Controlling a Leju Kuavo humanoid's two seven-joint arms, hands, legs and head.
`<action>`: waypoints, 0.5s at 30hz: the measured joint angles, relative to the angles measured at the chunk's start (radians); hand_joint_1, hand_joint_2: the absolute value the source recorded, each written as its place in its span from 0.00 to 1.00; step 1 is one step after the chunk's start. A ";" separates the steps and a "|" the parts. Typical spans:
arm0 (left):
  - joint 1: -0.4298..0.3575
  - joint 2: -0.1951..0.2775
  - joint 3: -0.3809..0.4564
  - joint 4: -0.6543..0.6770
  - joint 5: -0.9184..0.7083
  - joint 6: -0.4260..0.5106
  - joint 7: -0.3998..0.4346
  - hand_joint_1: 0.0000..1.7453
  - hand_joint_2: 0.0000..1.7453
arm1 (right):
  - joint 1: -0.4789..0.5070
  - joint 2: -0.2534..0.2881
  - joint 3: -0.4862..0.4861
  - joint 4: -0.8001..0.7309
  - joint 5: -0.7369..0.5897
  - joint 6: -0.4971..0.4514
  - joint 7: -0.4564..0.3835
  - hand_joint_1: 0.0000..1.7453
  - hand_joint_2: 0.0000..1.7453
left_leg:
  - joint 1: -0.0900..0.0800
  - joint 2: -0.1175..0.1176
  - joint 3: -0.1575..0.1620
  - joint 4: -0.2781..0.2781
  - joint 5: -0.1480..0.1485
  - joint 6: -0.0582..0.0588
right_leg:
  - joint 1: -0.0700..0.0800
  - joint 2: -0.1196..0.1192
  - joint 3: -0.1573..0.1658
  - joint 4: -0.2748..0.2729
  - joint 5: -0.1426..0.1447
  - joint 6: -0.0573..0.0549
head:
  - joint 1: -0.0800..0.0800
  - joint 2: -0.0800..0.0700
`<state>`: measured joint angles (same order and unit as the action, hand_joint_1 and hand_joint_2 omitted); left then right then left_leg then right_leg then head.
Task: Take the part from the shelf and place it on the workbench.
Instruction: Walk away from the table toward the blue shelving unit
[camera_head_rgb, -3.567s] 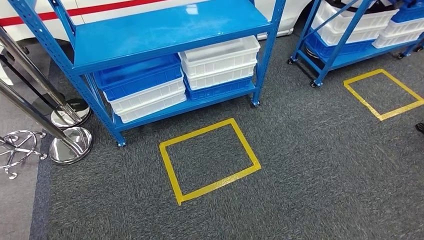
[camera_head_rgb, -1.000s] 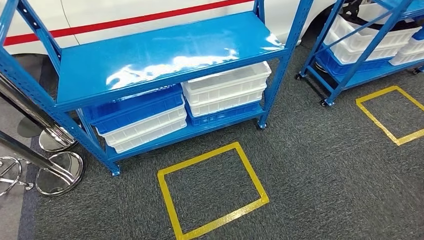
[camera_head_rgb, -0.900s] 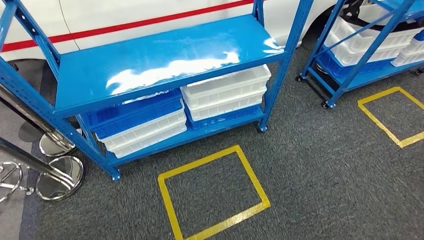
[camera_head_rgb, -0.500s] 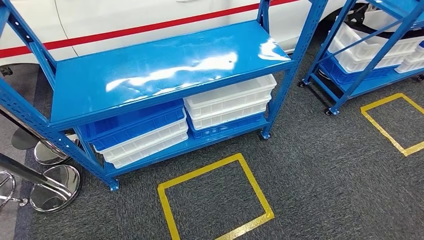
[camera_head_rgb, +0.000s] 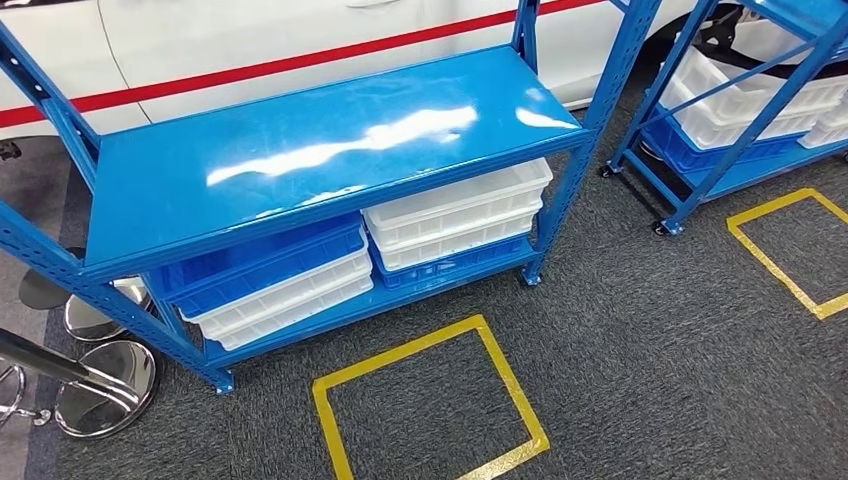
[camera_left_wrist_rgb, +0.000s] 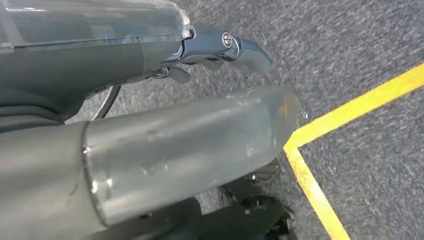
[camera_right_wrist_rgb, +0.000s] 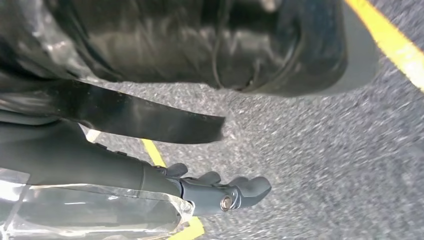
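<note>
Left hand (camera_left_wrist_rgb: 220, 50): hangs over grey carpet (camera_head_rgb: 650, 330) near yellow tape (camera_left_wrist_rgb: 350, 107), fingers loosely extended, holding nothing.
Shelf (camera_head_rgb: 300, 150): blue, ahead of both hands; glossy top bare, part unseen.
Crates (camera_head_rgb: 455, 210): stacked on the lower level.
Right hand (camera_right_wrist_rgb: 225, 192): hangs empty over carpet, fingers apart.

Blue steel shelf unit (camera_head_rgb: 330, 150) on castors, standing on grey carpet before a white vehicle; its glossy middle deck is bare. On the lower deck sit two stacks of shallow plastic crates side by side: a blue crate over white ones (camera_head_rgb: 275, 285), and white crates over a blue one (camera_head_rgb: 455, 215).
</note>
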<state>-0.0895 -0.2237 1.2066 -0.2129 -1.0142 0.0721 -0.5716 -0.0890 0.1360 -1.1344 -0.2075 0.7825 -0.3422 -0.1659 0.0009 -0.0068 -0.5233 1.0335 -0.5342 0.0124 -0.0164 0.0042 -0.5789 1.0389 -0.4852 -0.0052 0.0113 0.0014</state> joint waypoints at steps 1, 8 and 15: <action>-0.001 0.000 0.000 0.000 0.000 0.000 0.000 0.00 0.00 | 0.001 0.000 0.000 0.000 0.000 0.000 0.000 0.00 0.00 | 0.001 0.000 -0.013 0.031 -0.019 -0.006 | -0.002 -0.002 0.005 -0.005 0.000 -0.005 | 0.000 0.000; 0.001 0.000 0.000 0.000 -0.001 0.000 0.000 0.00 0.00 | -0.001 0.000 -0.001 0.000 0.001 0.000 0.001 0.00 0.00 | 0.011 0.002 -0.101 0.165 -0.016 -0.020 | -0.004 -0.003 0.023 -0.008 -0.010 -0.011 | 0.000 0.000; 0.000 0.000 0.000 0.000 -0.007 0.002 -0.001 0.00 0.00 | -0.004 0.000 -0.001 0.000 0.004 -0.001 0.003 0.00 1.00 | 0.006 -0.001 -0.026 -0.020 0.049 0.018 | -0.001 -0.006 0.026 -0.002 -0.022 0.024 | 0.000 0.000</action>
<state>-0.0895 -0.2233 1.2066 -0.2129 -1.0210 0.0737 -0.5722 -0.0926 0.1360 -1.1356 -0.2077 0.7868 -0.3430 -0.1630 0.0072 -0.0078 -0.5489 1.0138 -0.4856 0.0303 -0.0169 -0.0019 -0.5531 1.0367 -0.5074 0.0188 0.0115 0.0014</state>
